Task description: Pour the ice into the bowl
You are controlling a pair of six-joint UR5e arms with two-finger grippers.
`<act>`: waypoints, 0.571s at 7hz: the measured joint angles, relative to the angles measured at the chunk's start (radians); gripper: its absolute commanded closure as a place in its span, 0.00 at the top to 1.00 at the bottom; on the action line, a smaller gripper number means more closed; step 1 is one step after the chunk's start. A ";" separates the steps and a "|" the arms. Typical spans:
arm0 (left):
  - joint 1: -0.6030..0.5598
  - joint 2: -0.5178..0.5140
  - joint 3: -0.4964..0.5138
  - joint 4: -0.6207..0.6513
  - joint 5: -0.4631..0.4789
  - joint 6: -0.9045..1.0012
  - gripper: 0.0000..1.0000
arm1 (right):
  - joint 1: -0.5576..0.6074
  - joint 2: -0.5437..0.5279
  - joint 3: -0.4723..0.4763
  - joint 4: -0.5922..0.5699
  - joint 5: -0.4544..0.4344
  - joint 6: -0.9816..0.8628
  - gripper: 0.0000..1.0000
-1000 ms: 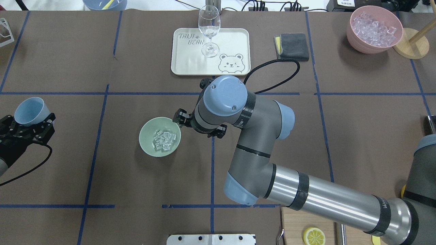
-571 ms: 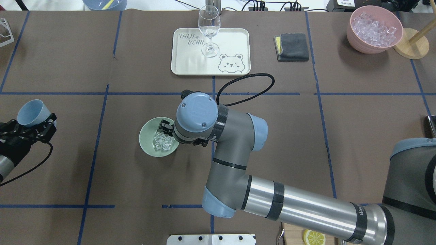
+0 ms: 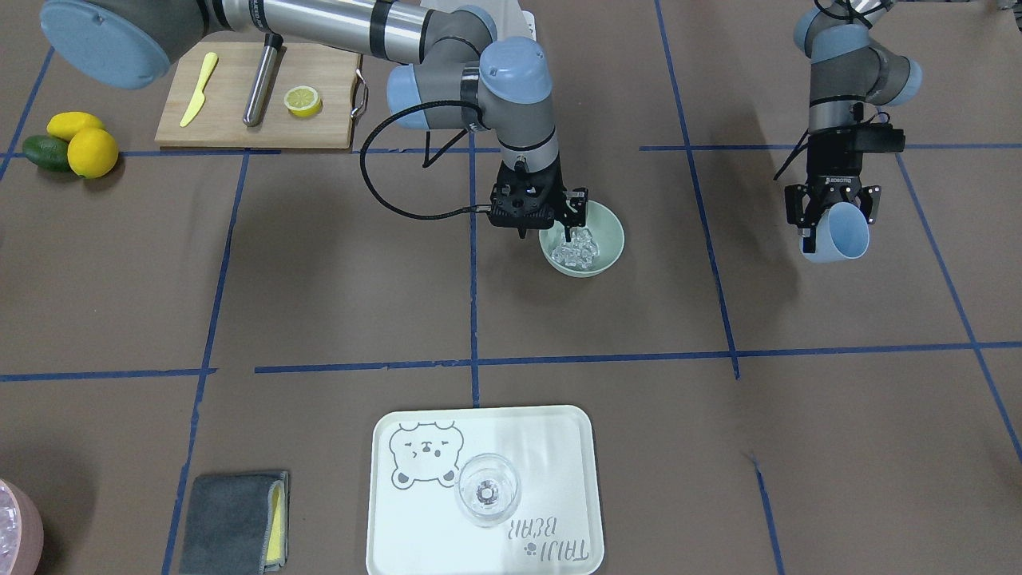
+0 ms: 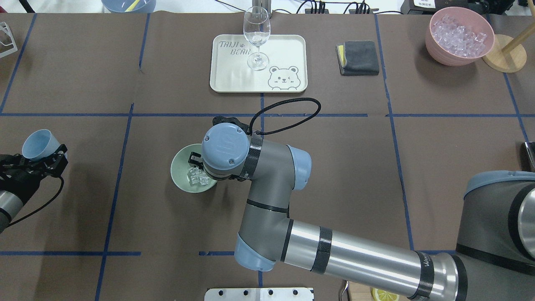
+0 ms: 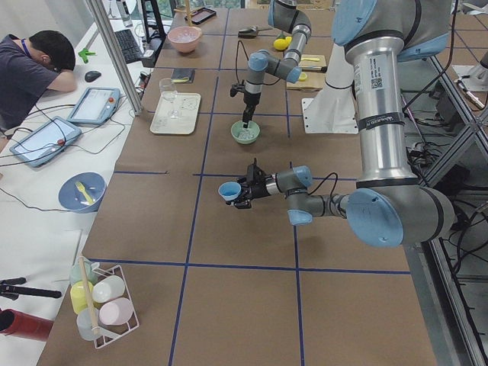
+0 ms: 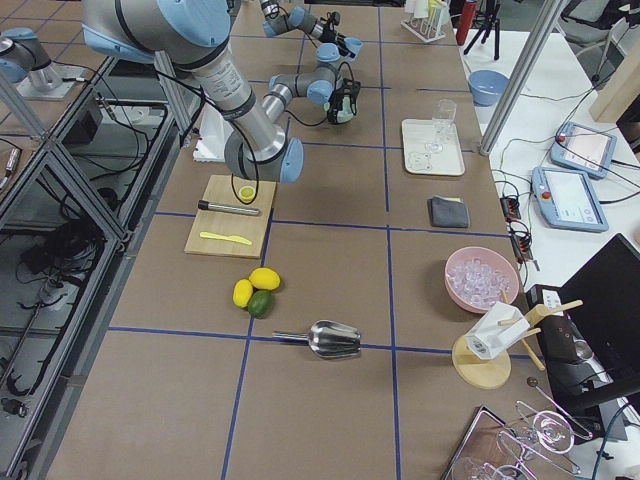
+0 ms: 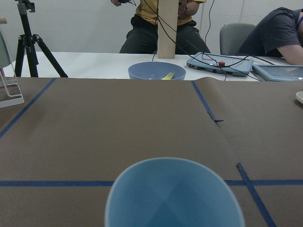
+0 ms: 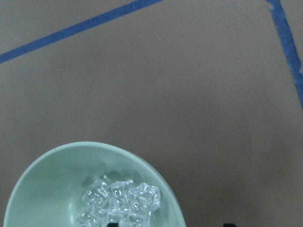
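Observation:
The sage-green bowl (image 4: 180, 173) stands left of the table's middle with a small heap of clear ice (image 4: 196, 179) in it; both also show in the front view, bowl (image 3: 611, 239) and ice (image 3: 576, 251). My right gripper (image 3: 545, 233) is open, low over the bowl's rim on the side toward the table's middle. The right wrist view shows the bowl (image 8: 42, 189), the ice (image 8: 118, 203) and two dark fingertips wide apart at its bottom edge. My left gripper (image 4: 42, 161) is shut on the tilted light blue cup (image 4: 36, 144), well left of the bowl; the cup (image 7: 173, 198) looks empty.
A white tray (image 4: 284, 50) with a stemmed glass (image 4: 256, 33) stands at the far middle. A grey cloth (image 4: 359, 57) and a pink container (image 4: 434, 46) of ice lie far right. A cutting board (image 3: 231, 96) with a lemon half sits near the robot's base.
My right arm has swung left, and its gripper has gone from beside the bowl to over the bowl's rim. My left gripper with the cup has drifted slightly toward the robot.

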 measured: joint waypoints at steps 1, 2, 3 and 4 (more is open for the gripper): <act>0.000 -0.004 0.017 -0.005 0.000 -0.002 0.00 | -0.005 0.000 -0.001 0.000 0.000 -0.002 0.00; 0.000 -0.006 0.027 -0.007 0.000 -0.003 0.00 | -0.009 0.000 0.000 -0.001 0.000 -0.004 0.00; 0.000 -0.007 0.034 -0.008 0.000 -0.005 0.00 | -0.008 0.000 0.003 0.000 0.002 -0.006 0.00; 0.000 -0.011 0.047 -0.009 0.003 -0.015 0.00 | -0.003 0.000 0.017 0.001 0.006 -0.006 0.00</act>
